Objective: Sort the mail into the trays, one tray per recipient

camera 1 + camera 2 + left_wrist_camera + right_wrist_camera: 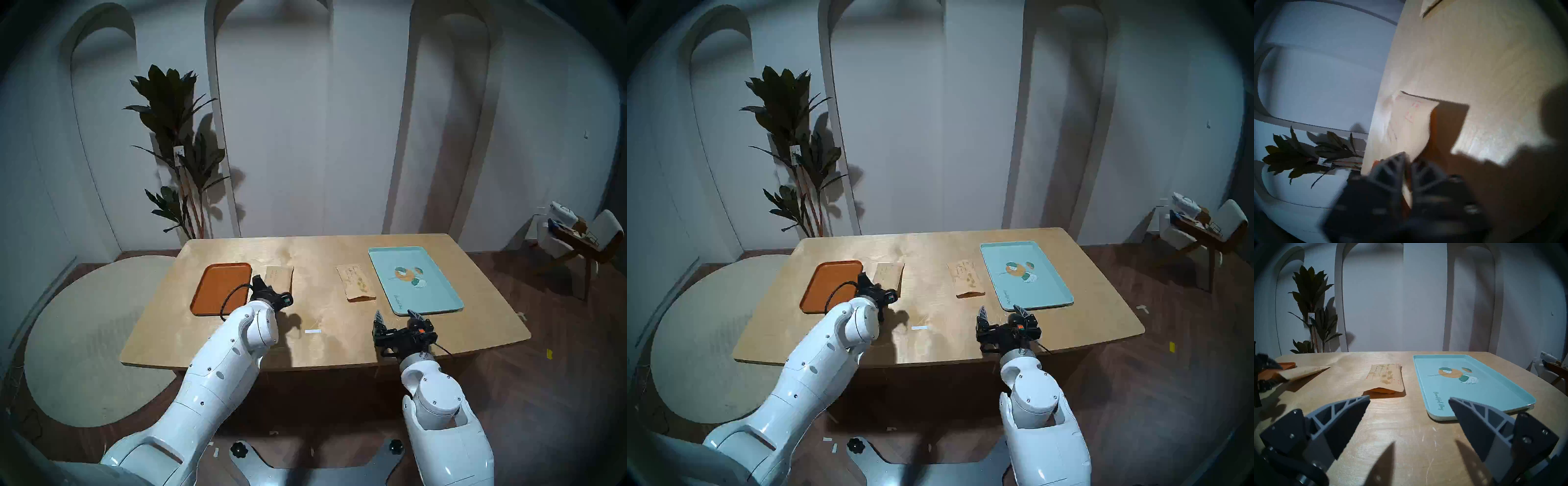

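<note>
A pale wooden table (322,339) holds everything. On its right side lies a turquoise tray (437,292), on its left a smaller orange-brown tray (217,288). A leaf-decorated envelope (355,282) lies flat just left of the turquoise tray. The left gripper (260,283) pinches the near edge of a plain envelope (280,276), tilted up off the table just right of the orange-brown tray. The right gripper (398,316) hovers with its fingers spread apart, holding nothing. A white tape strip (312,331) lies near the front.

My 2 head views look down over the whole table (325,342), left wrist view tilted, close behind its pincer, right wrist view low, level, all 4 sharing the tabletop.
</note>
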Controlling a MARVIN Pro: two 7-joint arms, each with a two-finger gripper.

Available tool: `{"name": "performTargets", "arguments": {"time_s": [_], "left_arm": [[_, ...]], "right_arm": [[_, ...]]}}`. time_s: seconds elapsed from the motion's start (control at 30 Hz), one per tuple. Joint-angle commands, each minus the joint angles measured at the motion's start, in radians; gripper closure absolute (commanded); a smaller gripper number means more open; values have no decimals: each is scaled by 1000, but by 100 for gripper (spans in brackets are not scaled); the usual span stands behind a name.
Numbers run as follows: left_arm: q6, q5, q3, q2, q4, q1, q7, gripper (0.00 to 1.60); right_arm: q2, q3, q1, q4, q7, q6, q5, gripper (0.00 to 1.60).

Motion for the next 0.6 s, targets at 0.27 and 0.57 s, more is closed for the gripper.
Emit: {"name": "performTargets", "arguments": {"time_s": [0.27,0.57], "left_arm": [[-33,-18,-23,-19,44,-69,24,160],[-40,-21,-59,-39,76,-115,130,160]], "right_arm": [[-1,0,3,-23,1,-4,2,0],[-1,0,5,-20,0,-5,2,0]]}}
